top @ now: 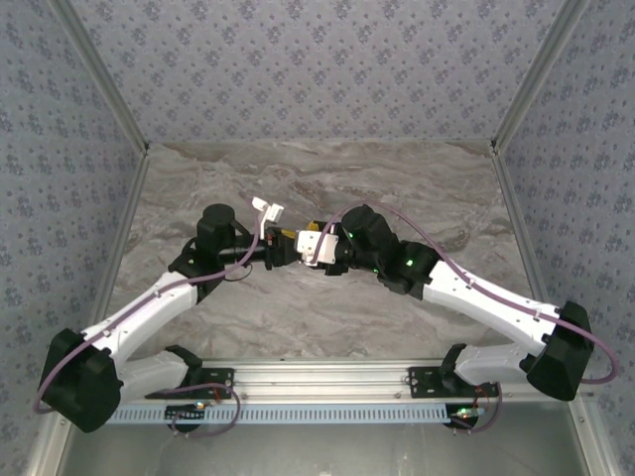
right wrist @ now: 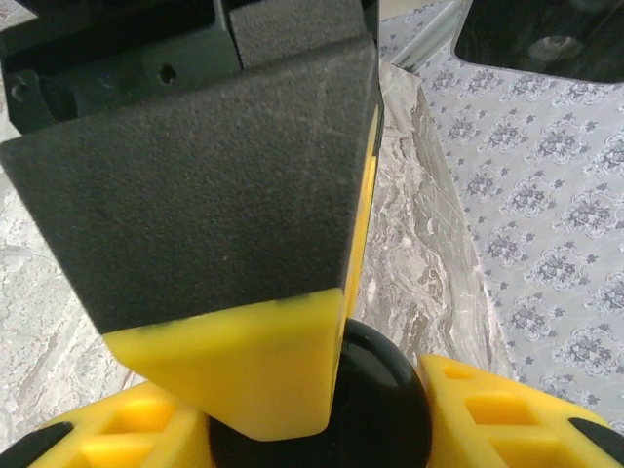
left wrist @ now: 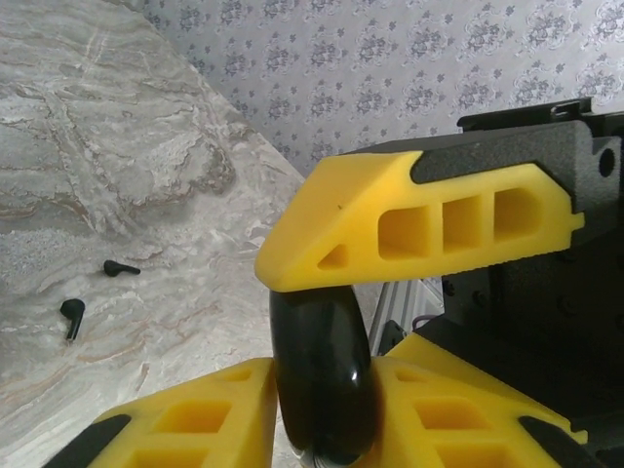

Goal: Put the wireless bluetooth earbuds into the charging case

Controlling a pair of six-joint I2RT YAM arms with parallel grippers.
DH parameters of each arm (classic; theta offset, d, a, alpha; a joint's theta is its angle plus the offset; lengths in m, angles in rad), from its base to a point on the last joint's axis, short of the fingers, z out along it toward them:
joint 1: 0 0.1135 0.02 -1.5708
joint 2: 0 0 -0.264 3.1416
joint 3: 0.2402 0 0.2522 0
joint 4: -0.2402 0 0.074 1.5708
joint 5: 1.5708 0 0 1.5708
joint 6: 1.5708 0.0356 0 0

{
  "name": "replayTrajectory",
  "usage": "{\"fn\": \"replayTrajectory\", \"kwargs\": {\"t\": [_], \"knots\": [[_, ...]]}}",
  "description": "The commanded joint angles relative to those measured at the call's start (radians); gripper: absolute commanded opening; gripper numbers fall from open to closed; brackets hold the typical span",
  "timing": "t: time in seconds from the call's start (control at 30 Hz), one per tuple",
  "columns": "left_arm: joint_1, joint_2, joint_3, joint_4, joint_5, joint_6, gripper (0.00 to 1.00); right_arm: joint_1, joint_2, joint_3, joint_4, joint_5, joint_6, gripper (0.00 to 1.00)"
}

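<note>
The marble-patterned table (top: 298, 327) sits between patterned walls (top: 298, 59). Over its middle the left arm (top: 149, 307) and the right arm (top: 476, 293) reach inward until their ends meet. From above, that meeting point is a dark knot of mounts and cables, where fingers cannot be told from what they hold. Seen from its own wrist, the left gripper (left wrist: 322, 395) has two yellow fingers (left wrist: 195, 419) cut off by the bottom edge. One presses on each side of the charging case (left wrist: 322, 341), a glossy black rounded body seen edge-on, so this gripper is clenched on the case. The lower end of the case runs out of the picture. In the same view a third yellow finger, the other arm's, lies across the top of the case. From the right wrist, a big black-faced finger with a yellow tip blocks most of the picture and hides where one finger of the right gripper (right wrist: 322, 414) meets the case. Its other yellow finger, at lower right, sits against the case's round black side, so as far as can be seen it grasps the case too. Two tiny black stemmed buds lie on the table well apart from the case, too small for detail: the farther earbud (left wrist: 121, 267) and the nearer earbud (left wrist: 72, 316), close together but not touching.
</note>
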Motion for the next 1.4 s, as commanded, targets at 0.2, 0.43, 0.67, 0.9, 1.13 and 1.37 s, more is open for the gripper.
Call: {"fn": "replayTrajectory", "kwargs": {"t": [0.2,0.43,0.67,0.9,1.13,1.37], "knots": [[-0.013,-0.020,0.023,-0.014,-0.042,0.111,0.14,-0.038,-0.035,0.034,-0.048,-0.128,0.074,0.66],[-0.102,-0.134,-0.024,-0.042,-0.228,0.389,0.11,-0.130,-0.146,-0.006,-0.120,-0.284,0.169,0.84],[-0.144,-0.184,-0.082,0.007,-0.313,0.547,0.08,-0.228,-0.266,-0.083,-0.069,-0.423,0.266,0.87],[-0.163,-0.173,-0.074,0.000,-0.313,0.599,0.07,-0.225,-0.229,-0.050,-0.090,-0.399,0.234,0.84],[-0.175,-0.163,-0.061,-0.030,-0.307,0.658,0.07,-0.220,-0.116,0.051,-0.191,-0.495,0.167,0.74],[-0.177,-0.157,-0.049,-0.050,-0.311,0.692,0.06,-0.219,-0.013,0.166,-0.319,-0.558,0.122,0.67]]}}
